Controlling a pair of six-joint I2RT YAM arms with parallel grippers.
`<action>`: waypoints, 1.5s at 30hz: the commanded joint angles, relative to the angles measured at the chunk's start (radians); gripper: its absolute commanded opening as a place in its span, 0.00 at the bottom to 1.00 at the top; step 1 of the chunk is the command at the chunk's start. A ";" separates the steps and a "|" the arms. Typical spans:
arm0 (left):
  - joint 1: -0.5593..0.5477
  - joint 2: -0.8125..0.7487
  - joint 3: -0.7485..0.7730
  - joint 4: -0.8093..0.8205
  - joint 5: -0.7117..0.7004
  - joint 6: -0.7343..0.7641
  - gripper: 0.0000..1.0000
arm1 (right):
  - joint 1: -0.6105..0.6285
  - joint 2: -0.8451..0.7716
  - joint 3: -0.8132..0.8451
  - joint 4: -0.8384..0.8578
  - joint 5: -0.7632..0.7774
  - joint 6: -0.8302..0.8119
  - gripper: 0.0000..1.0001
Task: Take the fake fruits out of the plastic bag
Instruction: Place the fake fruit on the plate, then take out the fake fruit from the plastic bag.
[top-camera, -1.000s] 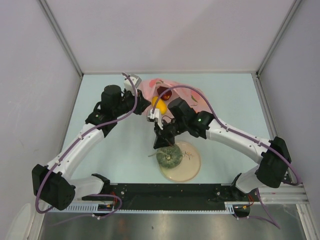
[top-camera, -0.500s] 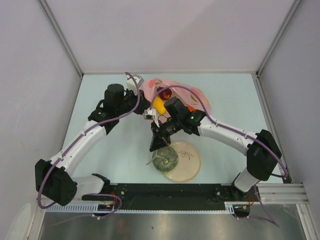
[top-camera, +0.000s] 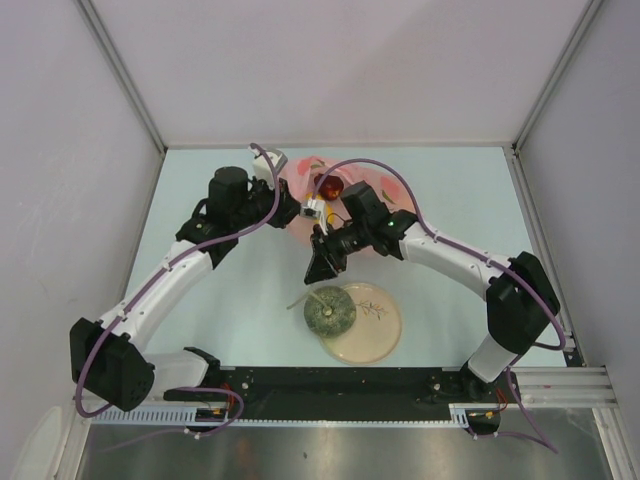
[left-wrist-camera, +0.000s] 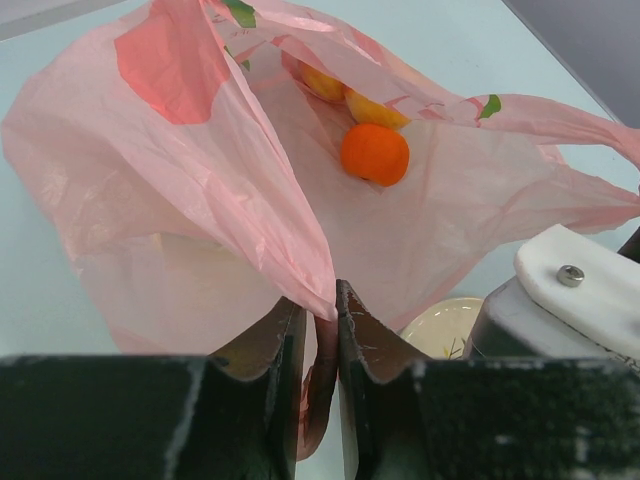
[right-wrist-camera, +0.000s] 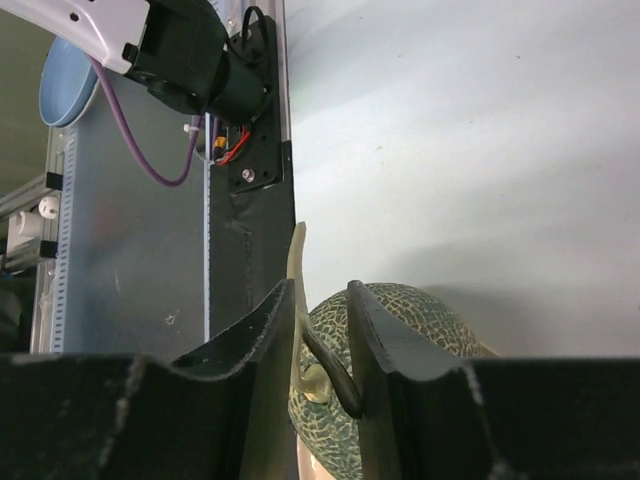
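Your empty right gripper (top-camera: 319, 272), jaws parted, hangs just nearside of the bag (left-wrist-camera: 200, 180); left gripper (left-wrist-camera: 318, 300) pinches its rim, orange (left-wrist-camera: 374, 154) inside.

A round cream plate (top-camera: 378, 322) lies on the pale blue-green table (top-camera: 470, 190), close to the near edge and a little to the right of its middle; thin brown lines like a small twig are drawn on it. Plain grey-white walls (top-camera: 330, 70) stand at the far, left and right edges of the table, with metal posts (top-camera: 120, 72) rising from the two far corners. Below the near edge runs a dull metal surface (top-camera: 350, 450).
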 joint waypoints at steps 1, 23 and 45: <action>0.004 0.005 0.028 0.027 0.027 -0.002 0.22 | 0.006 -0.004 0.012 0.007 0.017 -0.008 0.33; 0.006 0.047 0.086 0.019 0.039 -0.004 0.22 | -0.070 -0.102 0.038 -0.062 0.023 -0.012 0.83; 0.004 0.028 0.079 0.011 0.134 0.016 0.00 | -0.248 0.079 0.068 0.027 0.842 -0.024 0.43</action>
